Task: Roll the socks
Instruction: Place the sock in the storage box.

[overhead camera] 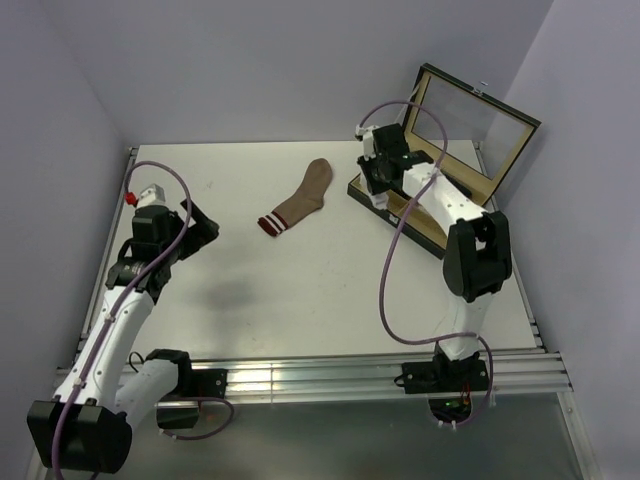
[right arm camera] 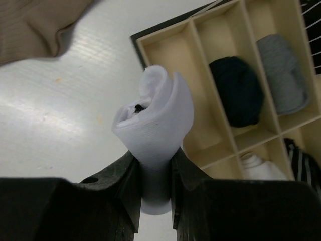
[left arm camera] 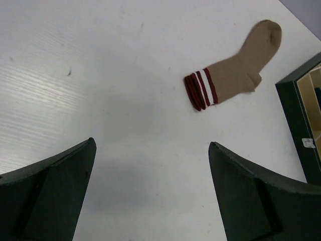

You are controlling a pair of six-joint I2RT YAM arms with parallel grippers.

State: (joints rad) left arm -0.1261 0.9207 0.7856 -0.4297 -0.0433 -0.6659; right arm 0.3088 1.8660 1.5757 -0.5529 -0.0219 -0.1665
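The tan-brown sock [overhead camera: 300, 205] lies flat on the white table, its dark red-and-white striped cuff toward the near left. In the left wrist view the same tan sock [left arm camera: 235, 75] sits far ahead and to the right of my left gripper [left arm camera: 150, 145], which is wide open with only bare table between its fingers. My left gripper [overhead camera: 205, 226] hovers left of the sock. The right gripper [right arm camera: 154, 160] is shut on a rolled-up white sock [right arm camera: 155, 118], held just outside the box's near-left corner. Beside that corner in the top view is the right gripper [overhead camera: 375, 185].
An open dark green box [overhead camera: 440, 215] with a raised glass lid [overhead camera: 475, 120] stands at the back right. Its wooden compartments hold a black roll [right arm camera: 235, 90], a grey roll [right arm camera: 283, 73], a white roll [right arm camera: 258, 165] and a striped roll [right arm camera: 303, 160].
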